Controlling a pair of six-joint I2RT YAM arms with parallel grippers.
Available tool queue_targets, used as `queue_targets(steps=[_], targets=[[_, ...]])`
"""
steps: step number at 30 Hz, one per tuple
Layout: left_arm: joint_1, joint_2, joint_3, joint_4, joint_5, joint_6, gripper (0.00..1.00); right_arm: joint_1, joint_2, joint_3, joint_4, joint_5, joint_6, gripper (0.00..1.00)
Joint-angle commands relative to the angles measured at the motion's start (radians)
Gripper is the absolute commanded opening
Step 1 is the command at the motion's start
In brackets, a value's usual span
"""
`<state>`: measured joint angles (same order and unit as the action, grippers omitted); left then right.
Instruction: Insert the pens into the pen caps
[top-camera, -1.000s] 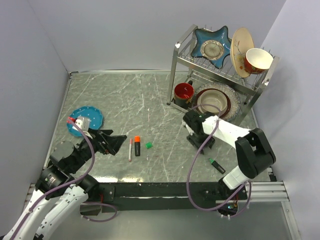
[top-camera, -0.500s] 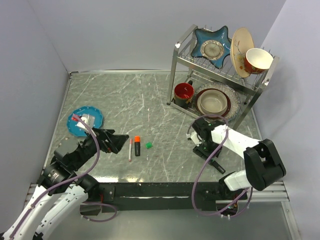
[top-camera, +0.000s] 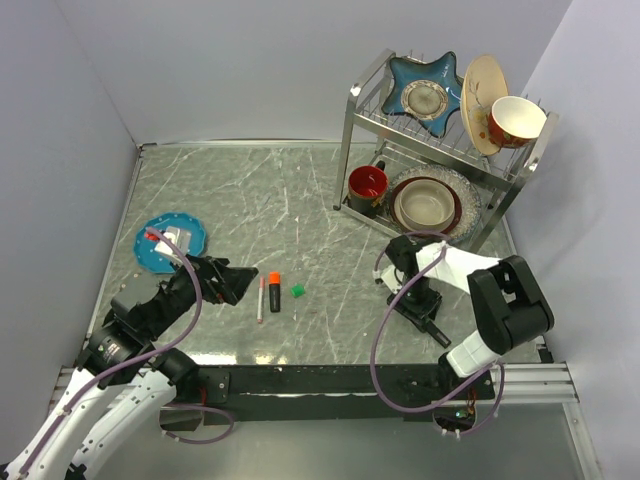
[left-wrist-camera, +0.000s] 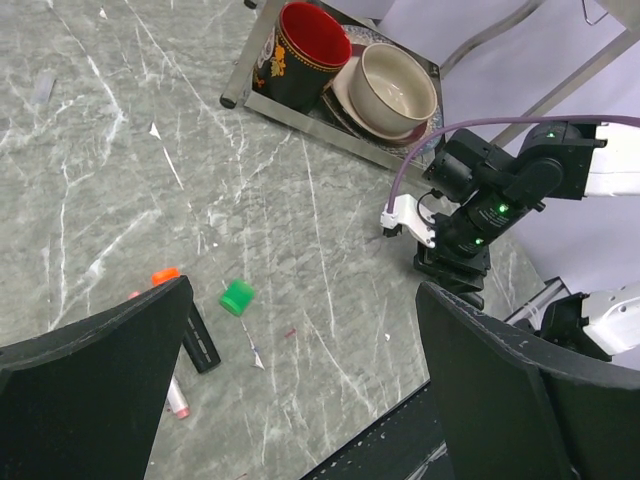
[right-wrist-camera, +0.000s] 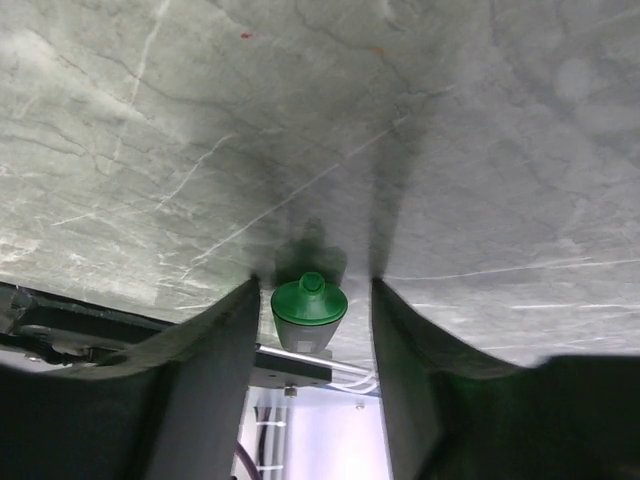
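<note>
So the step in hand looks like the pickup of the green-tipped marker, which lies near the front right edge of the table. The right gripper is down over it with the jaws about half open, one on each side of the barrel. There's a sliver of gap on both sides, so I'd say nothing is gripped yet.

The left gripper hangs with its jaws spread wide and empty, just beside the thin white pen and the orange-tipped marker. The green cap sits just right of those, well apart from its marker.

Next move, I reckon: close squarely on the barrel, lift, then carry it over to the cap and line the tip up.
</note>
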<state>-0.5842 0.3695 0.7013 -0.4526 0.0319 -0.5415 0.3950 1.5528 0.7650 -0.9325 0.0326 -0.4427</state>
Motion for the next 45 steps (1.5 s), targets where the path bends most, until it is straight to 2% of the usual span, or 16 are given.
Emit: queue_targets(steps=[1, 2, 5, 8, 11, 13, 14, 17, 21, 25, 29, 33, 39, 45], targets=[[-0.005, 0.005, 0.013, 0.019, -0.016, 0.012, 0.99, -0.013, 0.027, 0.010, 0.011, -0.007, -0.002, 0.46], [-0.005, 0.005, 0.013, 0.019, -0.020, 0.012, 0.99, -0.013, 0.029, 0.005, 0.017, 0.003, 0.001, 0.37], [-0.005, 0.000, 0.013, 0.019, -0.027, 0.011, 0.99, -0.013, 0.035, -0.004, 0.034, 0.038, 0.004, 0.21], [-0.005, -0.003, 0.013, 0.014, -0.029, 0.008, 0.99, -0.010, 0.056, 0.081, 0.026, 0.011, 0.018, 0.13], [-0.005, -0.012, 0.013, 0.017, -0.029, 0.008, 0.99, 0.054, 0.099, 0.227, 0.006, -0.127, 0.059, 0.08], [-0.005, -0.017, 0.012, 0.017, -0.029, 0.008, 0.99, 0.119, 0.130, 0.293, 0.021, -0.170, 0.090, 0.09], [-0.005, -0.018, 0.012, 0.017, -0.029, 0.008, 0.99, 0.193, 0.144, 0.354, 0.056, -0.174, 0.125, 0.10], [-0.003, -0.020, 0.012, 0.015, -0.029, 0.005, 0.99, 0.299, 0.211, 0.471, 0.113, -0.152, 0.200, 0.15], [-0.003, -0.024, 0.012, 0.006, -0.095, -0.008, 0.99, 0.384, 0.352, 0.603, 0.107, -0.053, 0.249, 0.14], [-0.003, -0.029, 0.013, -0.001, -0.128, -0.020, 0.99, 0.424, 0.423, 0.675, 0.127, 0.050, 0.323, 0.20], [-0.003, -0.032, 0.012, -0.012, -0.167, -0.034, 0.99, 0.429, 0.411, 0.649, 0.225, 0.072, 0.341, 0.26], [-0.003, -0.026, 0.010, -0.011, -0.181, -0.034, 0.99, 0.429, 0.365, 0.590, 0.276, 0.110, 0.361, 0.37], [-0.003, 0.019, 0.033, -0.044, -0.211, -0.044, 1.00, 0.429, 0.242, 0.387, 0.365, 0.056, 0.389, 0.54], [-0.003, 0.031, 0.035, -0.041, -0.222, -0.063, 0.99, 0.427, 0.222, 0.318, 0.399, 0.078, 0.387, 0.54]])
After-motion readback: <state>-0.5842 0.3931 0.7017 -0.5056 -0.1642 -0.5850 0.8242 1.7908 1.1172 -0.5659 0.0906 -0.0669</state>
